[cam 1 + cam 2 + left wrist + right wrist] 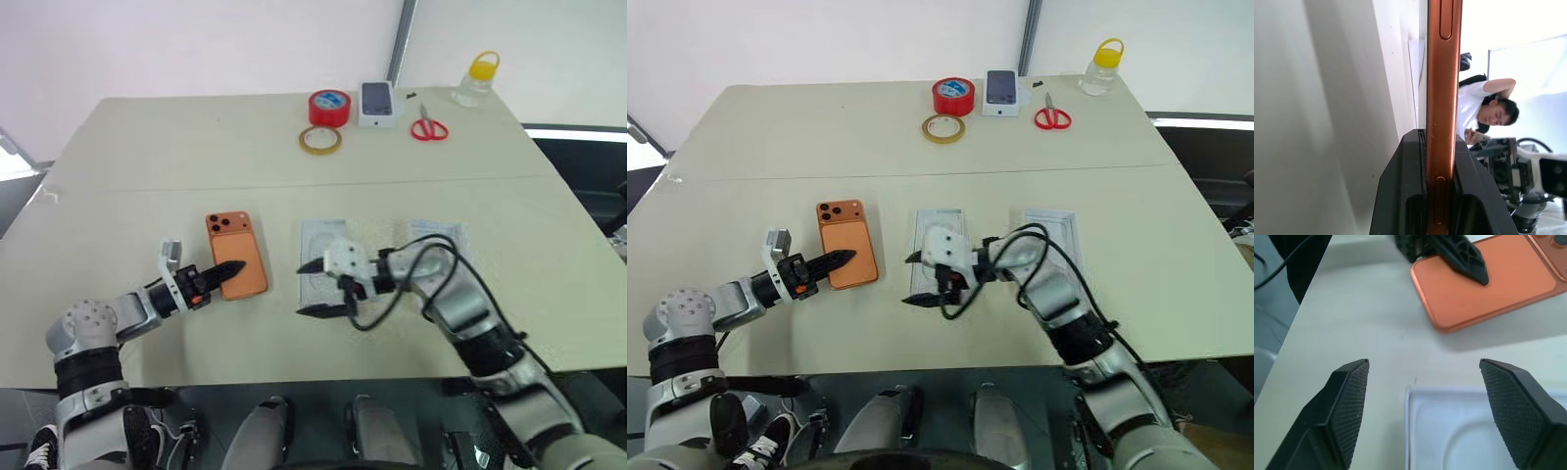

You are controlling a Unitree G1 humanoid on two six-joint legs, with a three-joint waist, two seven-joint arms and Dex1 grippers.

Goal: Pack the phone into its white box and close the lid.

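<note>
We see a big pale table (294, 166) from the head views. Most of its top is bare, with lots of free room in the middle and along the near edge.

The orange phone (235, 254) is held with its back up just above the left part of the table, lenses at the far corner. The left gripper (227, 268) pinches the phone's left long side. The left wrist view shows this best: the phone's thin orange side (1442, 98) sits squeezed between the two black fingers (1400, 196). That view also shows a person (1484, 110) in a white shirt past the table, whom the head views do not show.

Just right of the phone lies the white box (939, 250), open. The right gripper (315, 287) hangs over its near end, holding nothing. The right wrist view makes this clear: its two ribbed fingers (1347, 406) stand far apart, with the box's white rim (1409, 401) below and the phone (1488, 284) a little way ahead. A strip of bare table lies between phone and box.

The lid (1051, 233) lies farther right, partly behind the right arm.

Along the far edge, well away from the arms, sit a red tape roll (330, 106), a yellowish tape ring (320, 140), a small white box with a phone picture (380, 104), red scissors (428, 127) and a clear jar with a yellow cap (477, 80). None of them is near the phone or the box.
</note>
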